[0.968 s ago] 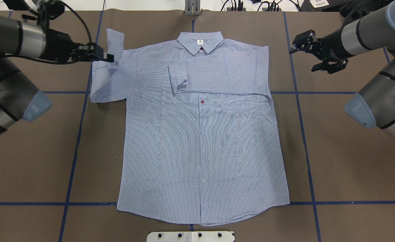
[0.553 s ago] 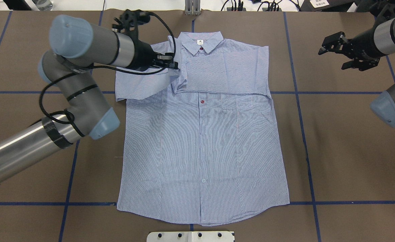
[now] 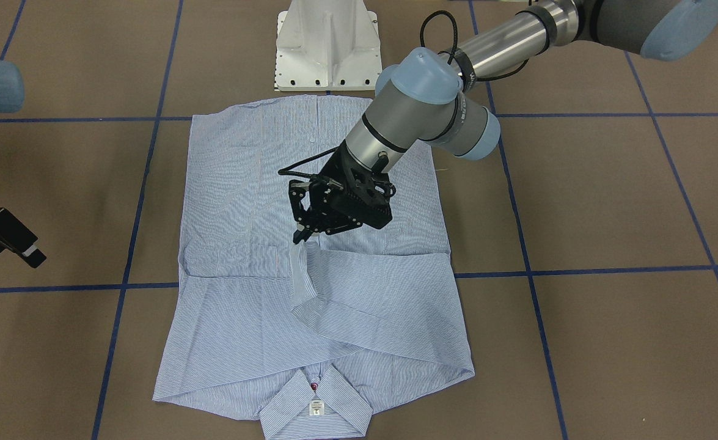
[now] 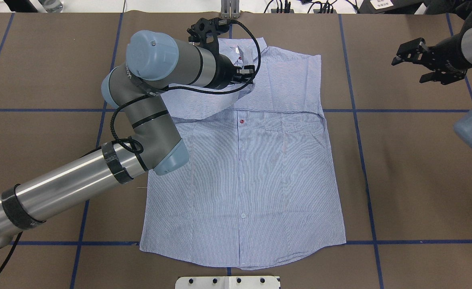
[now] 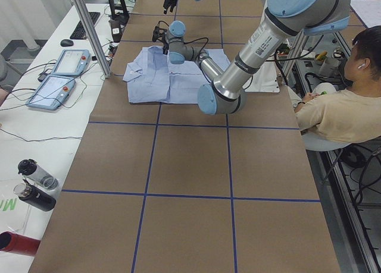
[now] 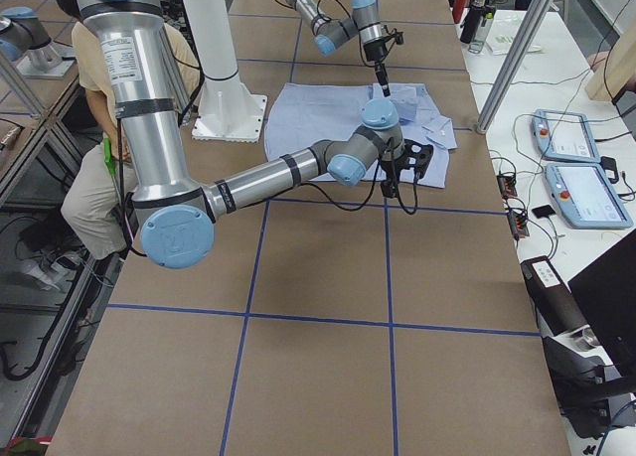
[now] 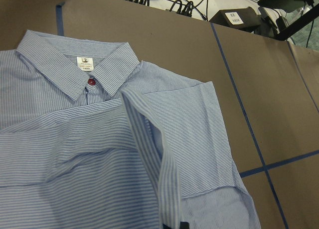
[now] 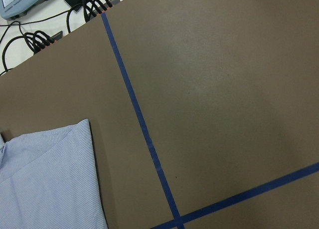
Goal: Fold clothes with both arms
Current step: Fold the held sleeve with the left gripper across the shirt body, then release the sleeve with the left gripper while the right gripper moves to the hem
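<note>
**A:** Where does the light blue, finely white-striped button-up shirt (image 4: 244, 172) lie?

**B:** Flat and front up in the middle of the brown paper-covered counter (image 4: 400, 180), with its collar (image 3: 316, 400) pointing away from the robot.

**A:** Why is the cuff (image 3: 302, 272) up off the cloth?

**B:** The black two-finger left tool (image 3: 299, 237) is pinched shut on it. That sleeve drapes across the chest, over the other sleeve (image 4: 284, 90) folded there. I judge a sleeve fold is under way.

**A:** And the arms?

**B:** The grey tubular left arm (image 4: 79, 176) reaches in with its elbow bent above the shirt's side and its wrist slanting steeply down. The right tool (image 4: 407, 71) hangs well apart, jaws spread, holding nothing.
</note>
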`<state>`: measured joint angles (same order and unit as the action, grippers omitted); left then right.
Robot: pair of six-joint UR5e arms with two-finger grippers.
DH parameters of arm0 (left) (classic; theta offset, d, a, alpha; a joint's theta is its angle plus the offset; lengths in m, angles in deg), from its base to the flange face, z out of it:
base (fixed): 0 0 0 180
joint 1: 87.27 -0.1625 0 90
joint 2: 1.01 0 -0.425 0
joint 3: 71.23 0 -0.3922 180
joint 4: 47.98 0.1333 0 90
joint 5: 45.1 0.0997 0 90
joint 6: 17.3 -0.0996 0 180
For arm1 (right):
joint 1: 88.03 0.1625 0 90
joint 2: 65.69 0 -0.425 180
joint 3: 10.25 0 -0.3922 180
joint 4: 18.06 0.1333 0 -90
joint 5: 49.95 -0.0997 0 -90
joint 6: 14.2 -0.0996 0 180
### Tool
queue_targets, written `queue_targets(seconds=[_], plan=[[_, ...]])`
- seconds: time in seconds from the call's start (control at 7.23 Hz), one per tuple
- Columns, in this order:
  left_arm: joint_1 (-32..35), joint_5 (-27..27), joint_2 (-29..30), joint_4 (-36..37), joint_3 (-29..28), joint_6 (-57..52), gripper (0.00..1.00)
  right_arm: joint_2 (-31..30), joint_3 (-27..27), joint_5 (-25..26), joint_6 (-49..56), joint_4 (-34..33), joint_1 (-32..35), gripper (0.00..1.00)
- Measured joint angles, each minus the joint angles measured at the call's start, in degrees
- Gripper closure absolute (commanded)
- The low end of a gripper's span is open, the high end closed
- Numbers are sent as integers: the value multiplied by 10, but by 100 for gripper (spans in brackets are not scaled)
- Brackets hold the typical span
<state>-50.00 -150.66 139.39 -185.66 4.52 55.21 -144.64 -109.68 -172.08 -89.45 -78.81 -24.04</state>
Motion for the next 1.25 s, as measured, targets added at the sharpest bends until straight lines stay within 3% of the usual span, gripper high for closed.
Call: queue_targets(seconds=[0.28, 0.42, 0.69, 1.11, 1.25], plan=[[-22, 26, 12, -1, -8, 2, 100, -1, -1, 1, 0, -1, 0, 0], [-37, 47, 14, -2, -9, 2, 78, -1, -1, 3, 0, -1, 0, 0], [-54, 67, 20, -2, -13, 3, 8, -2, 2, 5, 0, -1, 0, 0], [-67, 90, 68, 0, -43, 67, 6, -6, -6, 5, -3, 0, -4, 0], [-67, 88, 54, 6, -19, 74, 10, -9, -18, 3, -13, 0, -14, 0]])
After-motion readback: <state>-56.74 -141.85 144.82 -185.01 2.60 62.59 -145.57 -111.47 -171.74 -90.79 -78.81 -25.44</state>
